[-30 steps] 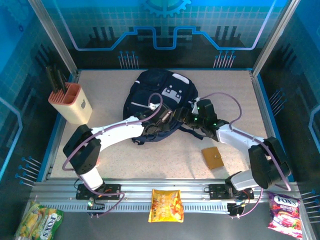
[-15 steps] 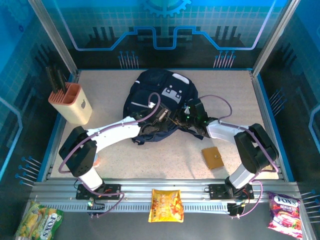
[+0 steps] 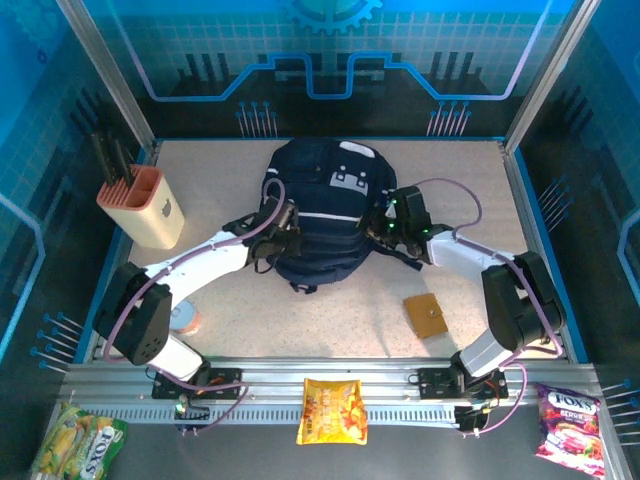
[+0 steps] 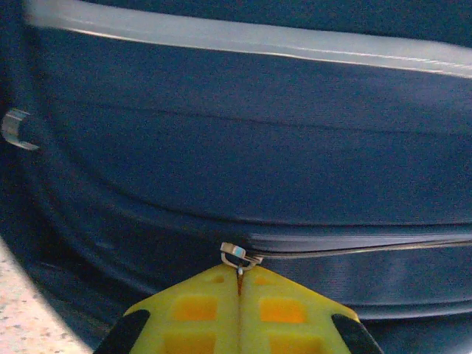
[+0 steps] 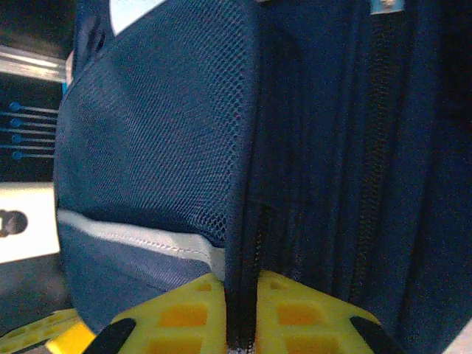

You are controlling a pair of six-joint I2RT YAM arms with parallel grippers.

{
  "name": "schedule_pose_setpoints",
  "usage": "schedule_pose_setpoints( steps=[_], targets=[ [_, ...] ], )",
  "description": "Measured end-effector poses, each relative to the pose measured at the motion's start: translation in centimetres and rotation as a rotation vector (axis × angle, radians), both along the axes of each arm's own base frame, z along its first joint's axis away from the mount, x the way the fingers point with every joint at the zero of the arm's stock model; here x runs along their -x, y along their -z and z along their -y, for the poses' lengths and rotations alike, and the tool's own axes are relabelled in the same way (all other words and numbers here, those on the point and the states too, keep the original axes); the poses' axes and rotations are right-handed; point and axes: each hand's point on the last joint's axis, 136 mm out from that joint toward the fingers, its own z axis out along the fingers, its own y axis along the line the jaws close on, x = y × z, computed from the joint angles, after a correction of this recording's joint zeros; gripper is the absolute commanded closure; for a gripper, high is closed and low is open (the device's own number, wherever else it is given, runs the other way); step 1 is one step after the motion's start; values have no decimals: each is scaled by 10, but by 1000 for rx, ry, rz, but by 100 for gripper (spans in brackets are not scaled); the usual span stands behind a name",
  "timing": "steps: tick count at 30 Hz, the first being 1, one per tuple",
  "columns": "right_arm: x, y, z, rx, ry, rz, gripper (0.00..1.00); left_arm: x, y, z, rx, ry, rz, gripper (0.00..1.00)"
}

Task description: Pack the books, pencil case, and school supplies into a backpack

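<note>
Backpack (image 3: 325, 215): left gripper (image 4: 240, 276) pinched on zip pull (image 4: 240, 258), right gripper (image 5: 242, 284) clamped on its side fold.

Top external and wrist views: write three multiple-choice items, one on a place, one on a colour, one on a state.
1. Where is the tan-brown square piece with a centre stud?
A. On the speckled table, apart from the navy-blue fabric backpack
B. Held in a claw
C. On top of the backpack

2. The crinkly snack bag on the grey metal rail is:
A. pink
B. yellow
C. white

3. The left claw is:
A. wide open
B. shut on the metal zipper pull
C. holding a book

Answers:
1. A, it lies on bare table right of the backpack.
2. B, its wrapper is yellow-orange.
3. B, the claw's fingers meet on the pull.
</note>
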Motion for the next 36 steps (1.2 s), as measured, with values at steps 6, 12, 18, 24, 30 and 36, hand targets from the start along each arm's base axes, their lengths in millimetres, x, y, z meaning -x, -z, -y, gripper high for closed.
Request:
schedule_pose_setpoints(
  steps=[6, 12, 18, 24, 30, 36],
  targets=[
    [-10, -17, 37, 22, 100, 51, 48, 0, -3, 13, 42, 106, 11, 100],
    [17, -48, 59, 4, 209, 88, 40, 10, -11, 42, 74, 222, 25, 100],
    [40, -52, 58, -41, 265, 38, 39, 29, -25, 99, 116, 374, 39, 100],
    [52, -39, 38, -83, 271, -44, 42, 38, -18, 130, 125, 446, 14, 100],
    [52, -15, 31, -72, 279, -116, 49, 38, -13, 133, 126, 453, -2, 100],
    [45, -1, 27, -38, 276, -138, 63, 38, -10, 132, 117, 454, -8, 100]
  ],
)
